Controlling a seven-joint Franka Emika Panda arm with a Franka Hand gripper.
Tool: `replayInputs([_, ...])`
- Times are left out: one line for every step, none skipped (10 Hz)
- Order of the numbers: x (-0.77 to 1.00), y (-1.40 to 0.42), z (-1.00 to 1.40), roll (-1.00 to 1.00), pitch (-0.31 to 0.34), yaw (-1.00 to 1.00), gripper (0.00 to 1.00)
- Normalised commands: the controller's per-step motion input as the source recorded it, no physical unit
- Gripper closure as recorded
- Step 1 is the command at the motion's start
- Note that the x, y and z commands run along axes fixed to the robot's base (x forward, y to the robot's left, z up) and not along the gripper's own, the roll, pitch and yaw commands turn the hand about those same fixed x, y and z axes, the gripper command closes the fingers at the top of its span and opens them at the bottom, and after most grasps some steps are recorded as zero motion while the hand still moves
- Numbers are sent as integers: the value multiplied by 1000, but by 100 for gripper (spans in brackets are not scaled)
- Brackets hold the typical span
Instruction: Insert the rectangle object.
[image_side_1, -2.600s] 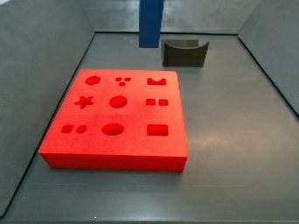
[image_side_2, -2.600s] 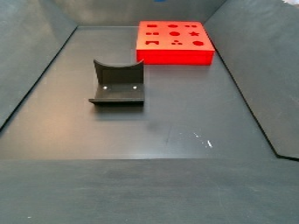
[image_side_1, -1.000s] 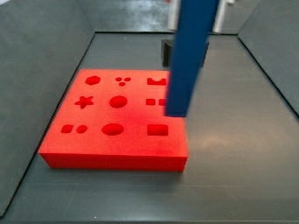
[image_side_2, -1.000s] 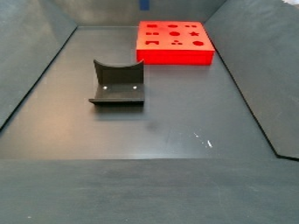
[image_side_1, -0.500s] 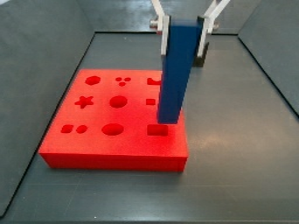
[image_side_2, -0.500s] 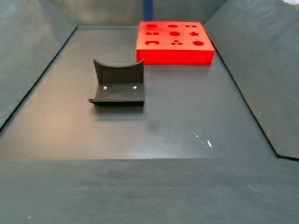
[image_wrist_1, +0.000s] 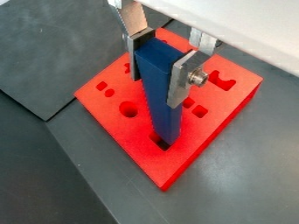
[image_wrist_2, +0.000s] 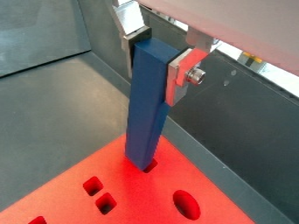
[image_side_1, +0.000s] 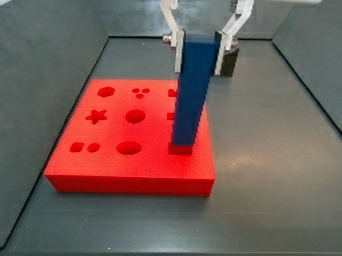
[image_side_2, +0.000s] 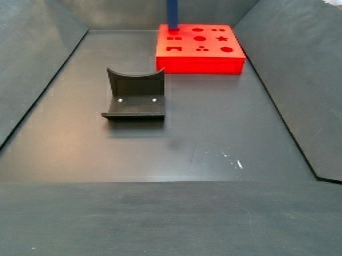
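Dark bench: gripper (image_side_1: 201, 40) clenched on rectangle object (image_side_1: 191, 95), now lowered since earlier, tip just above red block (image_side_1: 80, 168) near the front-right corner.

Gripper (image_side_1: 203, 38) above red block (image_side_1: 100, 150) clamps blue bar (image_side_1: 194, 95); dark grey notched holder (image_side_2: 134, 96) stands well apart; surrounding floor open.

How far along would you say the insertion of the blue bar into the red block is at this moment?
Done: the end effector grips the blue bar upright over the red block. In hand: the bar's lower end is just above the rectangular hole in both wrist views. Left: pushing it down fully, then releasing.
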Motion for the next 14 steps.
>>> replayInputs([34,-74,0,7,0,0,100])
replayInputs([209,-163,0,64,37,0,100])
replayInputs([226,-234,0,124,49,0,100])
replayInputs([149,-149,0,67,20,0,100])
replayInputs([89,-20,-60,4,10,0,100])
replayInputs([0,0,-194,21,0,0,100])
replayInputs([0,0,-266,54,0,0,100])
replayInputs([-77,0,-271,56,0,0,100])
replayInputs([-94,0,-280,1,-9,0,100])
replayInputs([-100,0,-297,0,-24,0,100])
replayInputs([-171,0,-357,0,-57,0,100])
replayInputs([-237,0,-323,-34,-96,0,100])
replayInputs([-246,0,-340,-16,-106,0,100])
replayInputs([-97,0,-454,0,-101,0,100])
